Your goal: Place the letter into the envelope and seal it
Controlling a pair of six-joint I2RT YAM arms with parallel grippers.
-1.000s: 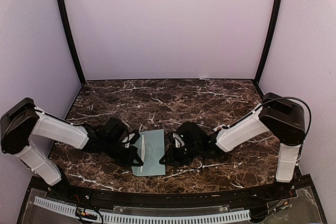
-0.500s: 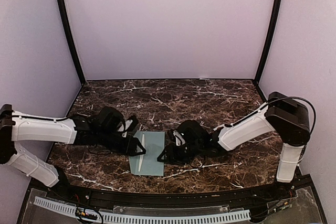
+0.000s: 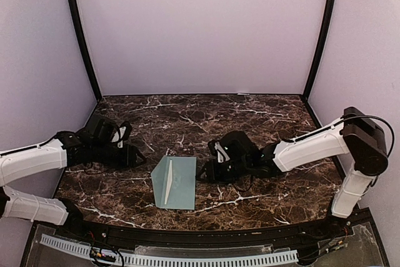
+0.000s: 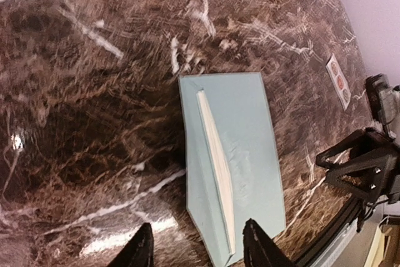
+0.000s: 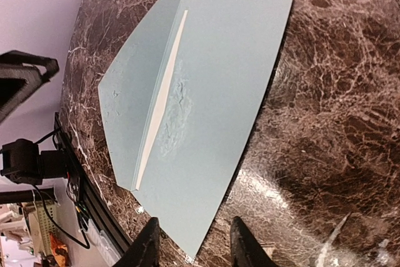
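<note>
The pale teal envelope [image 3: 178,182] lies flat at the near middle of the table. Its pointed flap on the left side stands partly up, showing the white letter in the opening. The letter is inside the envelope. My left gripper [image 3: 134,156] is open and empty, well to the left of the envelope. In the left wrist view [image 4: 197,251] its tips frame the envelope's [image 4: 250,148] near end from a distance. My right gripper [image 3: 203,173] is open and empty, just right of the envelope. In the right wrist view [image 5: 194,248] it sits low by the envelope's [image 5: 219,79] edge.
A small white strip of round stickers [image 4: 338,80] lies on the marble beyond the envelope, near the right arm. The dark marble table [image 3: 187,117] has purple walls on three sides and a black rail along the near edge.
My left gripper has drawn back to the left, away from the envelope, and the flap now stands partly raised. My right gripper has pulled slightly right, off the envelope's edge.
</note>
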